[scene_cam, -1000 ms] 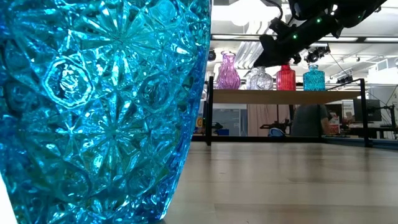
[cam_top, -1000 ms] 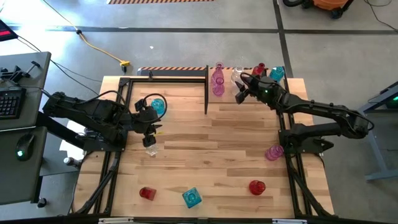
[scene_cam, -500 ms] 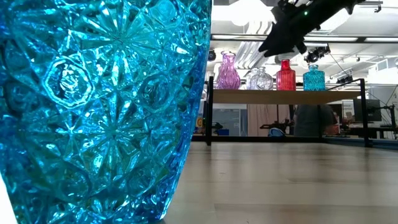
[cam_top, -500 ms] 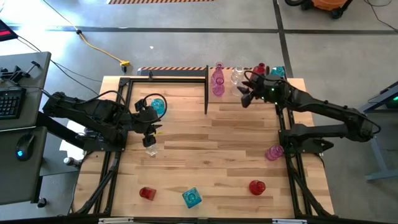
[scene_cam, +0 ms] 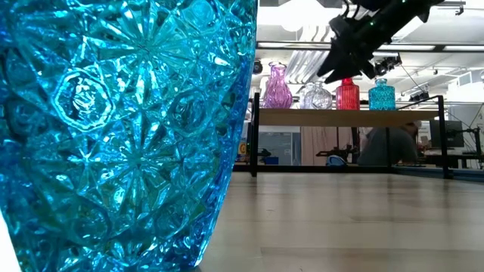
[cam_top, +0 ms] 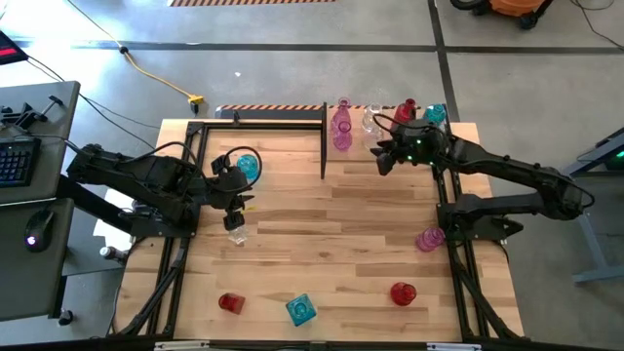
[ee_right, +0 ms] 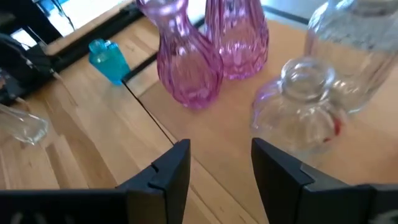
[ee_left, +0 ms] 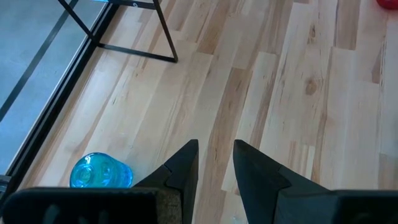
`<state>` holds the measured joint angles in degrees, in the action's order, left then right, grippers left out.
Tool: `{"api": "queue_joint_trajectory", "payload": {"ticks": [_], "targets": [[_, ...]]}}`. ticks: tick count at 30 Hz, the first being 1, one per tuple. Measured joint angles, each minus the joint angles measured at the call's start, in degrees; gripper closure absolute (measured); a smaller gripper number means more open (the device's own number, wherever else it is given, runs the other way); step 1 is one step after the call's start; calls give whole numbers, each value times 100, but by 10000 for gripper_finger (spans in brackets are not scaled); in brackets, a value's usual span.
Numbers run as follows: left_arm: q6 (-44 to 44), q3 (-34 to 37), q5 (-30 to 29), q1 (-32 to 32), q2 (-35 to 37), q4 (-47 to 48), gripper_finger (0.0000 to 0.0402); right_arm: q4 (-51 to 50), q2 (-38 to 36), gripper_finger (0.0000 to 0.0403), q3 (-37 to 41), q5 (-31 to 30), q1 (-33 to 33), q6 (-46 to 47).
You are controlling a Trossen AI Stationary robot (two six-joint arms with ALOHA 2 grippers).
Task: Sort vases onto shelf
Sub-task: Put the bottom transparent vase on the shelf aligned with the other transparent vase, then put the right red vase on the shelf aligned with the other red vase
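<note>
Right gripper (cam_top: pixel 382 156) hovered over the shelf (cam_top: pixel 429 161), fingers apart, holding nothing; pink vases (ee_right: pixel 189 71) and clear vase (ee_right: pixel 303 106) just ahead. Left gripper (ee_left: pixel 214 180) parted, empty, teal vase (ee_left: pixel 101 172) beside it.

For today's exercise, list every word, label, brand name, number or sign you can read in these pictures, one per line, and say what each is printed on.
No readable text appears in any view.
The vases on the shelf carry no labels, only moulded glass patterns.
The keyboard beside the table has keys too small to read.
The striped hazard tape on the floor is a pattern, with no words.
</note>
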<state>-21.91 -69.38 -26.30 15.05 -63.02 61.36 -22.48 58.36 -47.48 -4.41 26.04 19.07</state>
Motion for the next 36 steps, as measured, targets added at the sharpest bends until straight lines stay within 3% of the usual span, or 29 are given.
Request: {"api": "queue_joint_trajectory", "payload": {"ticks": [19, 31, 36], "targets": [[0, 0, 0, 0, 0, 0, 312, 2, 279, 254, 7, -454, 22, -155], [2, 0, 0, 0, 0, 2, 312, 31, 276, 254, -126, -171, 18, -133], [0, 0, 0, 0, 0, 2, 312, -503, 263, 254, -539, -21, 15, -107]]}}
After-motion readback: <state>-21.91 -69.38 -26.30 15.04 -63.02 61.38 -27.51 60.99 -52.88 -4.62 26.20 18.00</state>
